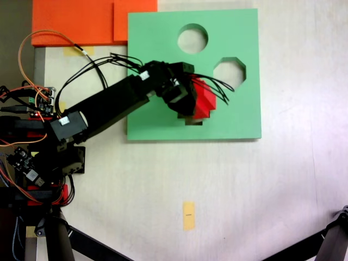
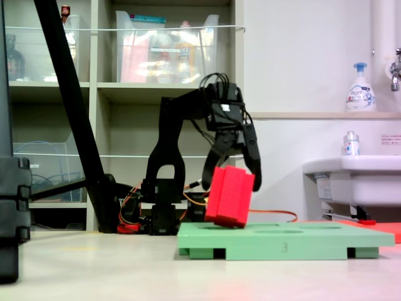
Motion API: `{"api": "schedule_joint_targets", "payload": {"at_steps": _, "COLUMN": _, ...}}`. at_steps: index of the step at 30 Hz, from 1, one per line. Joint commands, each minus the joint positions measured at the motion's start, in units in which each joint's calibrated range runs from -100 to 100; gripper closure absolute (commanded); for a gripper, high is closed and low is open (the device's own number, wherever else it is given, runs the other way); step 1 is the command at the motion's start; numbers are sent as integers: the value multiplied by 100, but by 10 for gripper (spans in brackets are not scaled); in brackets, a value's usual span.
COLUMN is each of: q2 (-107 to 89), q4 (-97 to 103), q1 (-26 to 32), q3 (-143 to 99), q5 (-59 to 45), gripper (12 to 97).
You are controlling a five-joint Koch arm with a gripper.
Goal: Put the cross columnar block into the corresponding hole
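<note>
The black arm (image 1: 109, 106) reaches out from its base at the left of the overhead fixed view, upper link rising, forearm level, wrist bent straight down in the side fixed view. Its gripper (image 2: 235, 179) points downward, fingers (image 2: 254, 157) spread and pressed against either side of a red block, which hangs tilted.

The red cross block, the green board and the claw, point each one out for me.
red cross block (image 2: 230, 195), fixed side view, its front face.
green board (image 1: 163, 38), fixed top view, bare upper-left surface.
claw (image 2: 237, 170), fixed side view, between the fingertips gripping the block.
</note>
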Motion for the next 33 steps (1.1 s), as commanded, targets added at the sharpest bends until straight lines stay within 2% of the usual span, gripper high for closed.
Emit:
{"api": "schedule_joint_targets", "payload": {"at_steps": 1, "q2": 42, "q4": 338, "q1": 78, "q3": 423, "q5": 63, "gripper": 702}}
{"api": "schedule_joint_targets", "payload": {"at_steps": 15, "q2": -1509, "q4": -731, "q1": 0, "q3": 413, "q5": 117, "gripper": 702}}
{"api": "schedule_joint_targets", "payload": {"at_steps": 33, "q2": -279, "q4": -769, "q1": -20, "q3": 254, "q5": 54, "gripper": 702}}
